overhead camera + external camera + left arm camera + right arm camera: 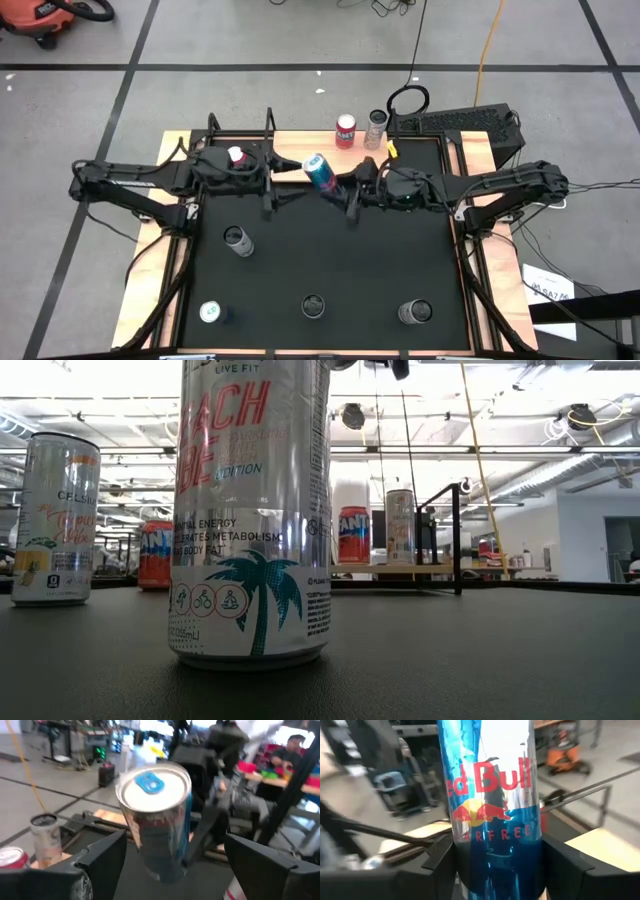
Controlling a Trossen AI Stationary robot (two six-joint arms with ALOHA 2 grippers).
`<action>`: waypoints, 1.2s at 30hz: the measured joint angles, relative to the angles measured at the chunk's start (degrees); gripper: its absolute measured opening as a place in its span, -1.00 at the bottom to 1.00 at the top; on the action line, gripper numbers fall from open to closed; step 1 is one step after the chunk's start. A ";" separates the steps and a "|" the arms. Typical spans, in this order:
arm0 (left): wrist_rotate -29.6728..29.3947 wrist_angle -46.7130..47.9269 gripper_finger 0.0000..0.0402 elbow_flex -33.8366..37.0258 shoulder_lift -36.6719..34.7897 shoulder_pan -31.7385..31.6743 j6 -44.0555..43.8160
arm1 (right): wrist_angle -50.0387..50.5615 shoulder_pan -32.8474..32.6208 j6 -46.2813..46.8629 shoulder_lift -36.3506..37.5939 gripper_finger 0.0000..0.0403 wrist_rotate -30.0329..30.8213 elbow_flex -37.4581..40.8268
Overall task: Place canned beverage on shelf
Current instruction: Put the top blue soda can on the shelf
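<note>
A blue can (pixel 319 173) is held tilted above the back half of the table (pixel 330 260), just in front of the shelf (pixel 300 148), where a red can (pixel 345 131) and a pale can (pixel 375 128) already stand. The right tool (pixel 342 196) is closed on the blue can's lower body, its fingers (pixel 565 865) pressed to both sides. The left tool (pixel 172 857) stands wide open around the same can without touching it, its fingers (pixel 102 857) well clear of the can's sides. The step in hand is judged to be a handover between the arms, with the can now carried by the right arm alone. Next, the left arm would need to be drawn clear, and the can turned upright and set on a free part of the shelf beside the two cans. In the table-level view both tools are cut off above the frame, and much is blocked by a large near can (pixel 250 510). How much bare shelf remains cannot be judged well.
</note>
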State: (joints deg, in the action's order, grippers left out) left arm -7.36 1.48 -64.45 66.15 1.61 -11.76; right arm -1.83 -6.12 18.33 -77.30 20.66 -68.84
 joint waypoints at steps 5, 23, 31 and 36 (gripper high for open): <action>-2.97 -3.92 0.67 -0.02 2.45 0.00 0.01 | -0.51 0.00 -8.24 -0.96 0.09 5.04 0.00; -1.91 -10.04 0.42 0.04 5.16 -4.29 0.49 | -1.38 0.61 -14.61 -1.11 0.10 7.22 -0.02; 0.16 -9.36 0.00 0.11 5.20 -8.13 1.74 | 0.65 2.77 -14.36 -1.48 0.19 6.44 -0.19; 3.01 -9.05 -0.12 0.11 5.27 -11.92 5.46 | 1.86 4.52 -10.63 -1.05 0.46 6.59 -0.13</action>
State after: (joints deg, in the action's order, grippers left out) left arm -4.35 -7.57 -64.34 71.42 -10.31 -6.30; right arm 0.03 -1.60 7.70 -78.36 27.24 -68.97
